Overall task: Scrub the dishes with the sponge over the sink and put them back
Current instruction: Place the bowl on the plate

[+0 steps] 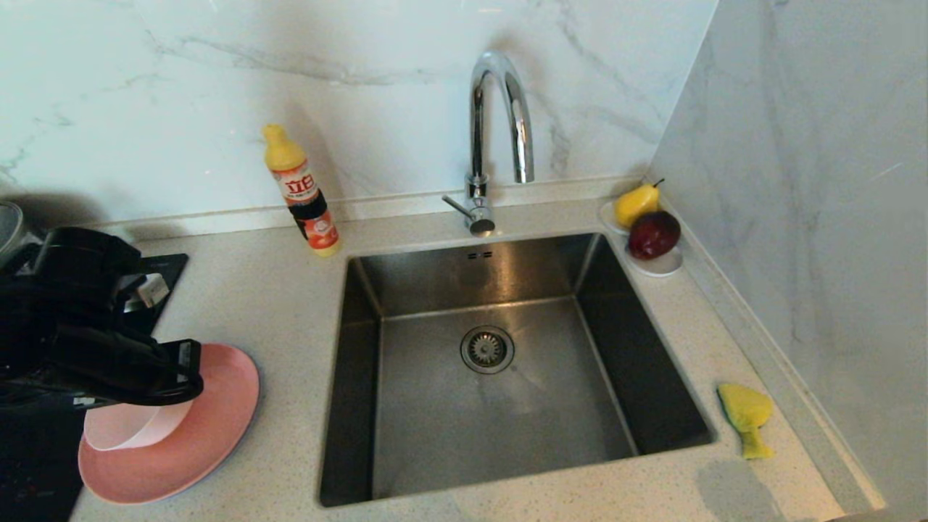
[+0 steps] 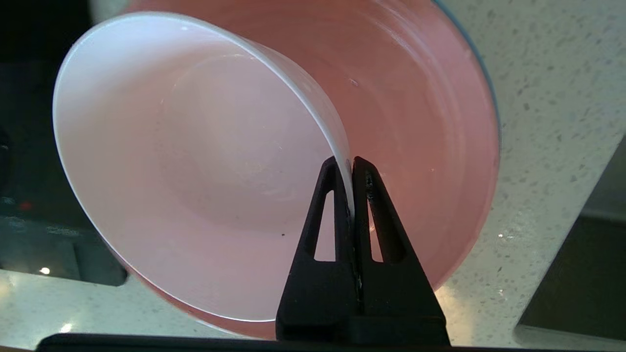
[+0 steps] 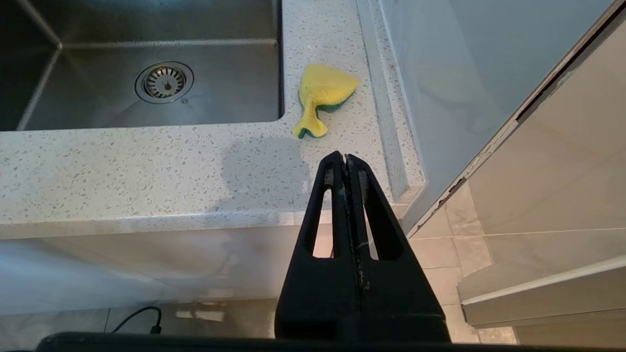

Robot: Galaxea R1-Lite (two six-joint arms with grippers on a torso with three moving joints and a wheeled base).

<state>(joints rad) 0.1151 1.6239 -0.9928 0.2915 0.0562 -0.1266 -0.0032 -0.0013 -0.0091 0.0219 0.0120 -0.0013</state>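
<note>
Left gripper [image 2: 352, 164]: closed tight on the rim of the pale pink bowl [image 2: 195, 166], one finger inside the wall, one outside. Bowl tilted, apparently resting on the salmon-pink plate [image 1: 210, 428] beneath it, though a small gap cannot be ruled out from these views. Plate on the countertop [image 1: 290, 304] left of the sink [image 1: 486, 362], well apart from the basin. A thin blue-grey edge under the plate in the left wrist view, possibly a second plate; too little showing to confirm.

Right gripper [image 3: 346, 157]: closed, empty, parked low in front of the counter edge. Sponge [image 1: 747, 417] flat on the counter at the near right corner of the sink, untouched, just beyond the right gripper.

Basin dry-looking and bare, strainer drain [image 1: 487, 349] in the middle, tap [image 1: 500, 116] behind. Detergent bottle [image 1: 301, 192] and fruit saucer [image 1: 656, 264] on the back ledge, not involved.

Step in hand, by judgement: bowl set down on the plate, about to be let go. Next: open the left gripper and leave the bowl on the plate, then bring the right arm up, opened, to collect the sponge.
</note>
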